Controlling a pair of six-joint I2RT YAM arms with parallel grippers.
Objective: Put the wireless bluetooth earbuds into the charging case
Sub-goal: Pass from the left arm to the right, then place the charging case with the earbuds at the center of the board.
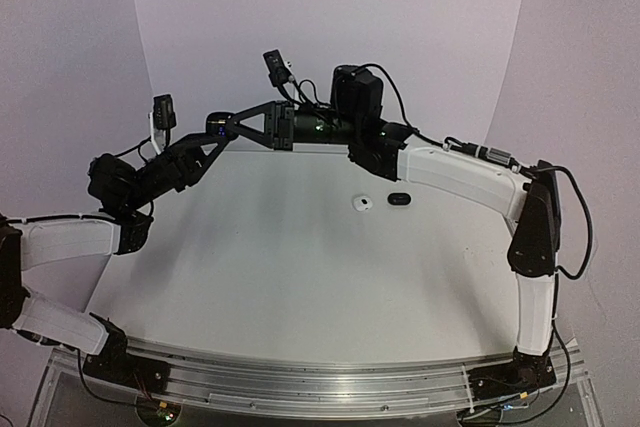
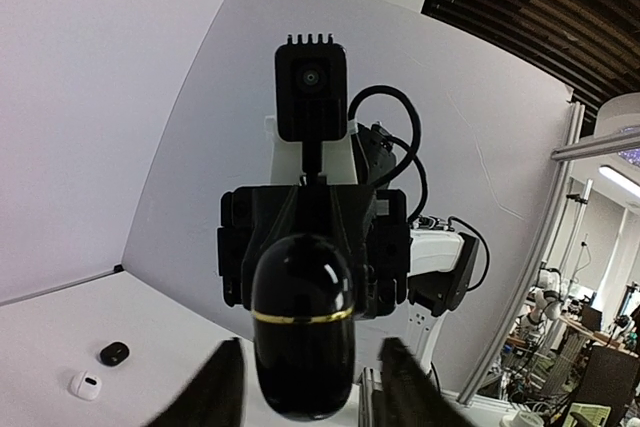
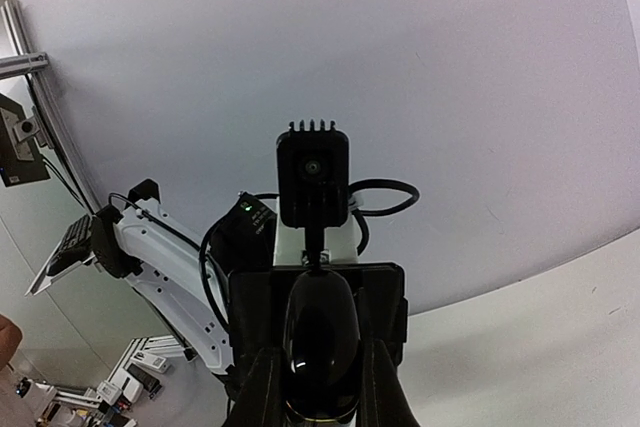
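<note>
The right gripper [image 3: 320, 367] is pinching the black case [image 3: 320, 327] in mid-air with the left gripper [image 2: 312, 377] standing open around it, so the left is best backing straight off without nudging it; a white piece [image 1: 363, 203] and a black piece [image 1: 400, 199], perhaps earbuds, are lying on the table [image 1: 250, 267].
</note>
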